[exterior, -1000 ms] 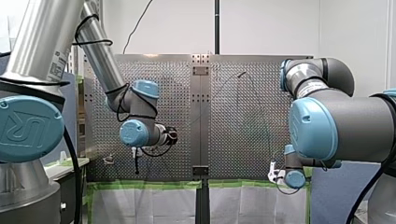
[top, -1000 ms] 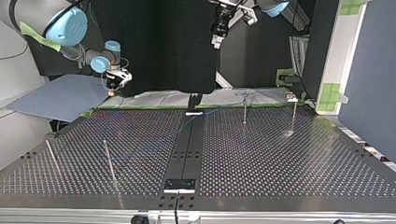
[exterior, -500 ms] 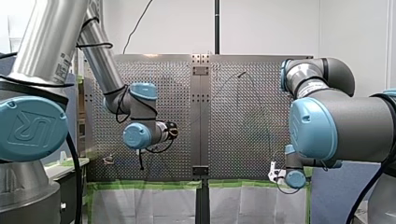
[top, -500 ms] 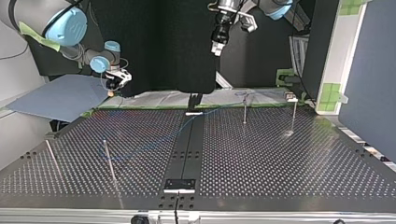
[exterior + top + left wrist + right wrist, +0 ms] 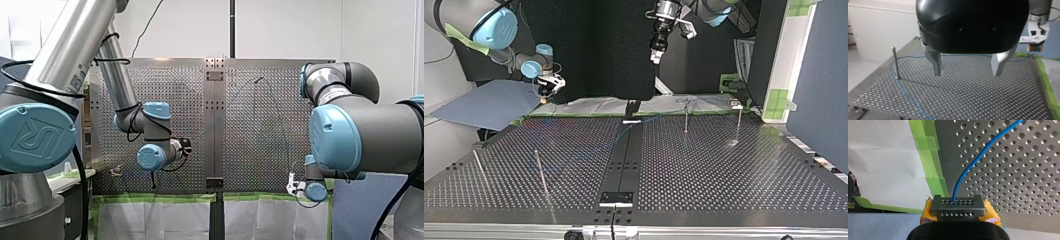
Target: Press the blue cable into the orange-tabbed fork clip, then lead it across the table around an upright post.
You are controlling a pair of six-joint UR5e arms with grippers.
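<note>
Left claw [image 5: 966,65], nearest: metal fingers spread wide, nothing between them, hanging above the bare perforated surface [image 5: 978,100].

Ahead of it and off to one side stands an upright post [image 5: 895,62]. The blue cable [image 5: 906,93] lies flat on the surface and bends at the post's foot. It looks to be touching there, but the view is too coarse to be sure. From the bend, one stretch runs back toward the wrist camera. The other runs crosswise behind the fingers toward the far edge.

Far edge: right claw [image 5: 957,203], yellow pads clamped on the cable's end. The cable leaves it straight ahead, then slants over the holes beside the green tape [image 5: 931,157].

Judgement: the right arm holds the end, while the free left arm is nearer the slack at the post. The near stretch lies lengthwise to the left claw, so a sideways shift and a descent should bring it between the fingers.

Change over the last second: in the front view the left wrist has dropped and edged toward the centre strip. The top view shows its claw lower. Right arm and cable are unmoved.
</note>
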